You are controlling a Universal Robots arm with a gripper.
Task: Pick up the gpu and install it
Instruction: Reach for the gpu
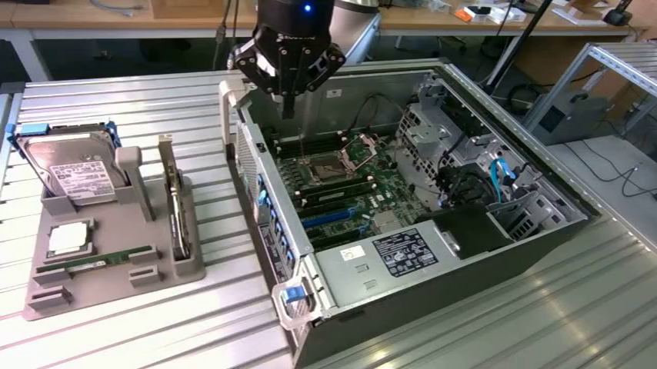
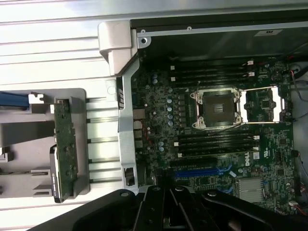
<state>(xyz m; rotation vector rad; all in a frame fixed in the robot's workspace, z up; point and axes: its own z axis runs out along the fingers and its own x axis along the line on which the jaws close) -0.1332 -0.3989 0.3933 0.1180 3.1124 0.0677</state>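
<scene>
On the exterior view's left, your gray holder (image 1: 113,290) lies on the ribbed metal table (image 1: 144,100). At its far end a hard drive (image 1: 74,175) with a white label stands tilted between blue rails. Nearer the camera a processor chip (image 1: 68,238) lies flat, and a green memory stick (image 1: 98,262) sits in its groove.

The gpu (image 1: 177,211) stands on its long edge in the slot along the holder's right side, and nothing is touching it. A gray upright post (image 1: 131,169) rises just beside it on the hard-drive side.

A strip of bare table comes next, then the wall of the open computer case (image 1: 451,265), with blue latches (image 1: 269,223) along it. That wall stands between the gpu and the motherboard (image 1: 355,188). On the board you can see the open processor socket (image 1: 328,164), with dark memory slots on either side of it. A blue expansion slot (image 1: 328,217) lies nearer the camera. Further right, the drive cage (image 1: 441,123) and blue cables (image 1: 500,177) crowd the case.

The gripper (image 1: 289,108) hangs pointing straight down over the case's far corner on the holder's side, well apart from the gpu. Its jaws are pressed together with nothing between them. In the wrist view the fingers (image 2: 156,207) meet over the blue slot, with the gpu off to one side in the holder.
</scene>
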